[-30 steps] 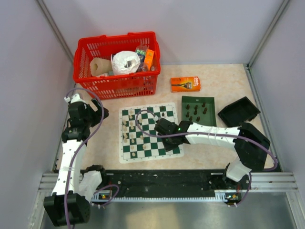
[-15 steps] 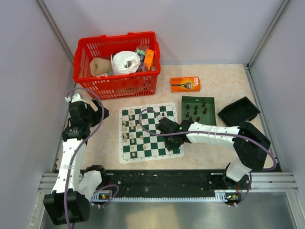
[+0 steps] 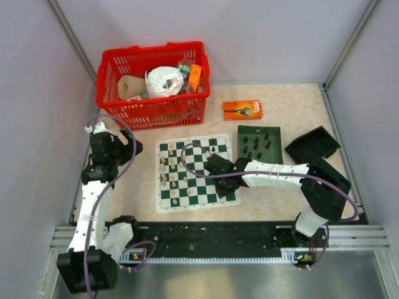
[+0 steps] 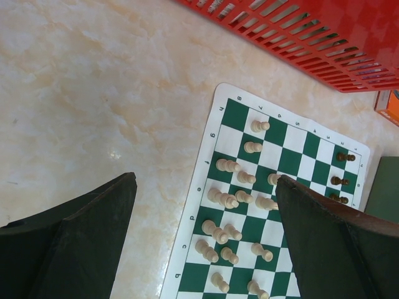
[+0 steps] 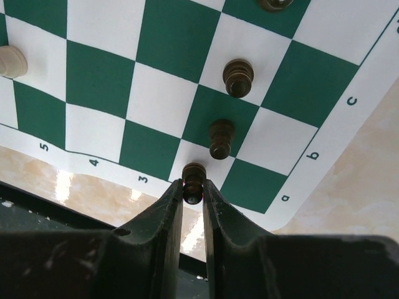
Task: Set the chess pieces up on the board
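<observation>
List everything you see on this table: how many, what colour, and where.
board: one, green and white checks, table centre.
cream chess pieces: over a dozen, on the board's left half.
dark chess pieces: several along the board's right side, more in the green tray.
green tray: one, dark green, right of the board.
black tray: one, far right.
red basket: one, behind the board.
paper roll: one, tan, in the basket.
white bag: one, in the basket.
orange box: one, right of the basket.
left gripper: open, left of the board.
right gripper: shut on a dark piece near a board corner.
</observation>
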